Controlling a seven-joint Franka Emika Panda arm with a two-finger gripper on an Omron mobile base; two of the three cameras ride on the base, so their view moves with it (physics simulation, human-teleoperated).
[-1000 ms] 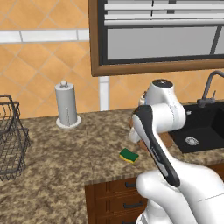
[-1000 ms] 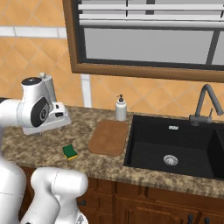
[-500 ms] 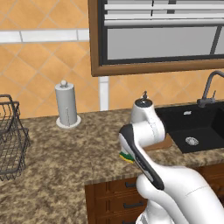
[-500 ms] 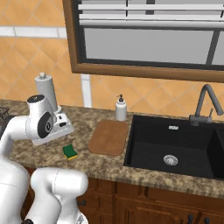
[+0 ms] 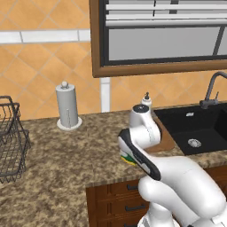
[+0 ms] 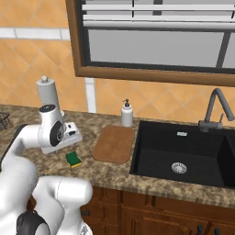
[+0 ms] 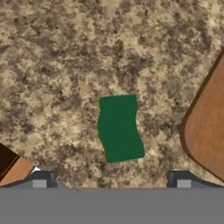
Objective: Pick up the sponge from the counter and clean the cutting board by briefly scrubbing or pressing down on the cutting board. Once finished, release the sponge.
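Sponge (image 6: 73, 159) lies flat on granite bench (image 6: 110, 172), green face up, near front edge, just left of cutting board (image 6: 114, 143), apart from it. Claw (image 7: 111, 178) hangs above sponge, apart from it; fingertips (image 7: 43, 178) spread wide, straddling sponge width, nothing held. Cutting board flat on bench, just left of black sink basin (image 6: 183, 153). Soap dispenser (image 6: 127, 114) stands at far edge behind board. Paper towel holder (image 5: 67, 106) upright far left; wire basket (image 5: 11, 142) at left edge.
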